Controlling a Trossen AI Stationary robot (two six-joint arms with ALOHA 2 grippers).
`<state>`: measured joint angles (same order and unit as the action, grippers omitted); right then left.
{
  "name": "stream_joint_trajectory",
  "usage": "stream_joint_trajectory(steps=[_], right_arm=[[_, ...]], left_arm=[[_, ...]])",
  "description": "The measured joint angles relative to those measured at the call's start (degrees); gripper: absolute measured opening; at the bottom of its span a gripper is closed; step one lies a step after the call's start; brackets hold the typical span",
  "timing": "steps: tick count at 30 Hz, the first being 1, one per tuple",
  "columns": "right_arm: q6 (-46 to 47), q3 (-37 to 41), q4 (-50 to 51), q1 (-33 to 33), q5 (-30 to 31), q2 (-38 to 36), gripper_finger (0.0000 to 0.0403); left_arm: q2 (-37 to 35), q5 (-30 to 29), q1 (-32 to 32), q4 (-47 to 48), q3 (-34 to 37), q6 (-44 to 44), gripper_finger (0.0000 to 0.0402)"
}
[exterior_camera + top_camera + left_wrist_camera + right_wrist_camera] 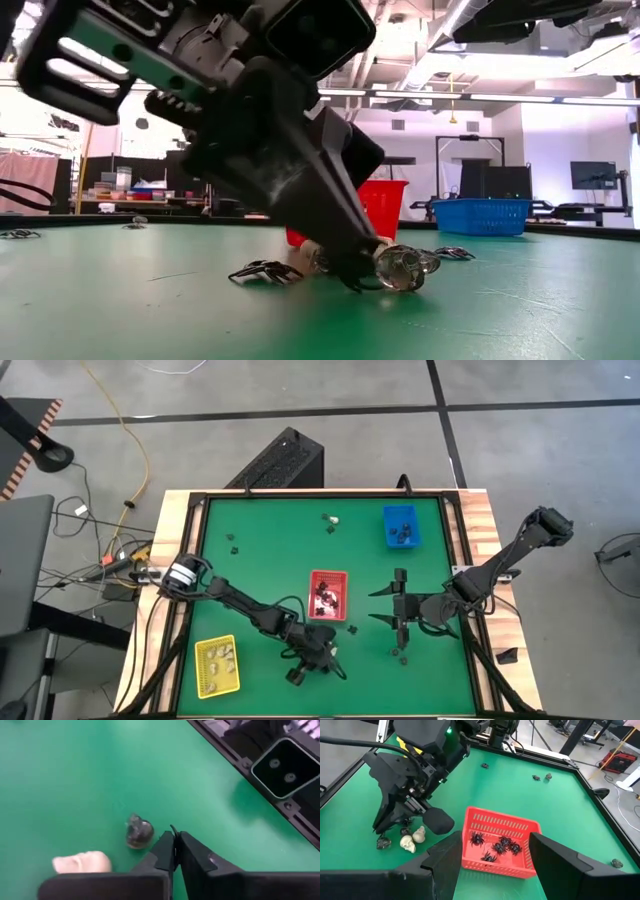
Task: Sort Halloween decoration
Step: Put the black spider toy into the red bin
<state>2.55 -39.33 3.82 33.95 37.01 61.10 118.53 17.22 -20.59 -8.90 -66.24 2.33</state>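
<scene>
My left gripper (174, 839) is shut, its tips down at the green mat near the table's near edge (318, 663). Just beside the tips lies a dark, glassy skull-like piece (138, 831), which also shows in the low view (402, 268). A cream lump (82, 862) and a black spider-like piece (262, 270) lie close by. My right gripper (495, 847) hangs open above the mat, right of the red tray (328, 595), which holds several black spiders (495, 845). My left gripper comes slanting down toward the near edge. A thin black sliver (171, 828) sticks out between its shut tips. Whether that is a leg of a black piece, I cannot tell. The tips stand at the mat beside the dark skull piece, which lies on the mat.
A yellow tray (217, 665) with cream pieces sits at the near left, a blue tray (401, 526) with dark pieces at the far right. Loose pieces lie at the far middle (330, 520), far left (232, 540) and near right (400, 655). The low camera (284, 767) stands on the near rail.
</scene>
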Motion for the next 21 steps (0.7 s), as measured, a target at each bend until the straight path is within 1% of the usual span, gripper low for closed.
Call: stream_joint_trajectory(steps=[5,9,14,19,21], right_arm=[[0.0,0.0,0.0,0.0,0.02,0.0,0.0258],[0.0,0.0,0.01,0.0,0.02,0.0,0.0258],[-0.01,0.0,0.14,0.02,0.02,0.0,0.0258],[-0.03,-0.02,0.43,-0.02,0.04,0.0,0.0258],[-0.08,-0.02,0.46,-0.3,0.03,0.0,0.0258]], left_arm=[[-2.25,-0.05,0.84,0.75,0.13,0.65,0.0001],[-6.95,-0.14,1.74,2.02,0.33,4.43,0.0],[-15.15,-0.57,4.02,4.88,0.11,9.32,0.0],[-19.39,-8.8,8.72,8.36,0.11,11.55,0.0],[-19.35,-9.97,11.51,10.32,0.11,10.45,0.0]])
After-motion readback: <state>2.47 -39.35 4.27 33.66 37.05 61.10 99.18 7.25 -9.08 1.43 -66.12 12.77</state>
